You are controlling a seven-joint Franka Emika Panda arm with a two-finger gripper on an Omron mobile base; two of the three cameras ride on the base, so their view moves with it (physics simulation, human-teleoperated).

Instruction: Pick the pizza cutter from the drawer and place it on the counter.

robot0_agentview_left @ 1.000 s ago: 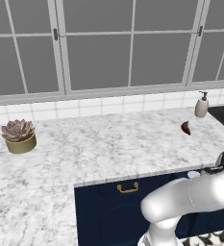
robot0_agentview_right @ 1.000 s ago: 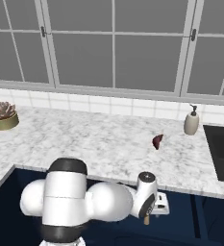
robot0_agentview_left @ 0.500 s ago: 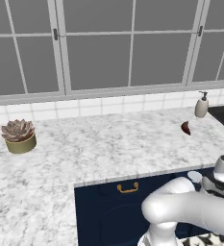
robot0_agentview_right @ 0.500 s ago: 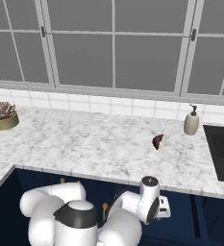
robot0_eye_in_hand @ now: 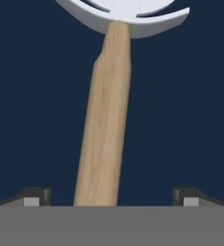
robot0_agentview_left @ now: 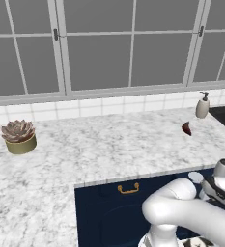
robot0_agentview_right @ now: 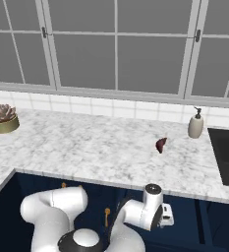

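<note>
The claw [robot0_eye_in_hand: 111,194] hangs low over the drawer [robot0_eye_in_hand: 36,96], its two fingertips [robot0_eye_in_hand: 34,196] set wide apart with nothing yet between them. The step in hand looks like the reach for the grasp. The pizza cutter [robot0_eye_in_hand: 106,120] lies on the dark blue drawer floor directly ahead of the claw: its tan wooden handle runs up the middle of the hand view, between the two tips and clear of both, and its pale round blade sits at the far end. The next move probably calls for a short drop so the tips straddle the handle, then a squeeze across it and a straight lift out. Above the drawer, the marbled bench [robot0_agentview_left: 109,149] carries a small dark red object [robot0_agentview_left: 186,128], a soap bottle [robot0_agentview_left: 202,106] and a potted succulent [robot0_agentview_left: 19,136].
</note>
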